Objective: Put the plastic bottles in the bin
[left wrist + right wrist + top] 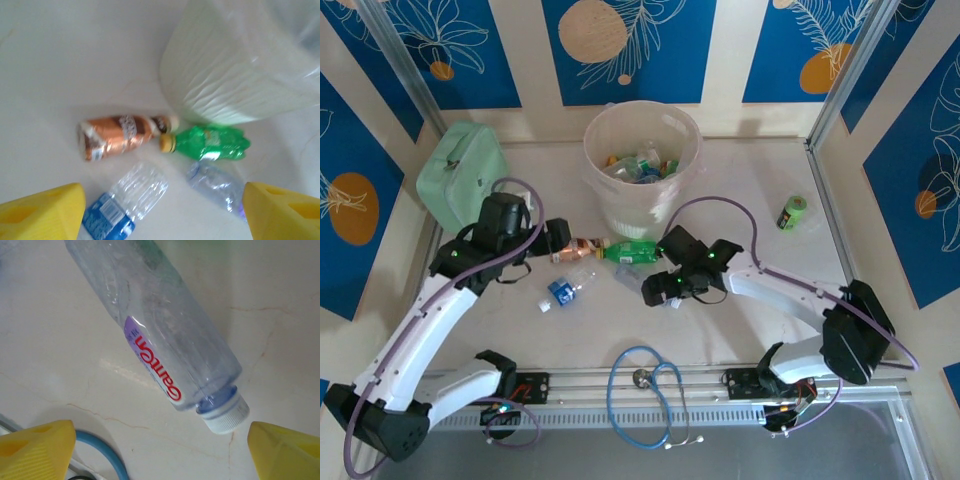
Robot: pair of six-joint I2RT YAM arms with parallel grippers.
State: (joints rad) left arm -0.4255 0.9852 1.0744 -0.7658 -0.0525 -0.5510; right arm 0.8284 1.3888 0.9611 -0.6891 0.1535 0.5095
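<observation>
Stethoscope: blue; laid at the near table edge, well apart from the work; no action required.
Right gripper (160,450): fingers held wide apart; nothing clamped.
Clear bottle (160,335): laid on its side on the table just ahead of the right gripper; white cap (226,414) turned toward one fingertip; no contact is seen.
Handling: the bottles are judged empty, light and thin-walled; rolling, denting and slipping are to be expected; hold is best taken across the mid-body at the label, fingers square to the long axis, with modest closing force.
Left gripper (162,210): fingers spread, empty.
Blue-labelled bottle (125,205): laid on the table, well below the left gripper; the nearest candidate for that arm.
Blurred bottle (215,185): clear, beside the blue-labelled one; probably the bottle under the right gripper, though the view is too soft to confirm.
Brown bottle (120,135) and green bottle (210,144): laid neck to neck farther out; the green one lies just beside the bin foot.
Bin (692,140): upright beyond all four; several bottles are already contained.
</observation>
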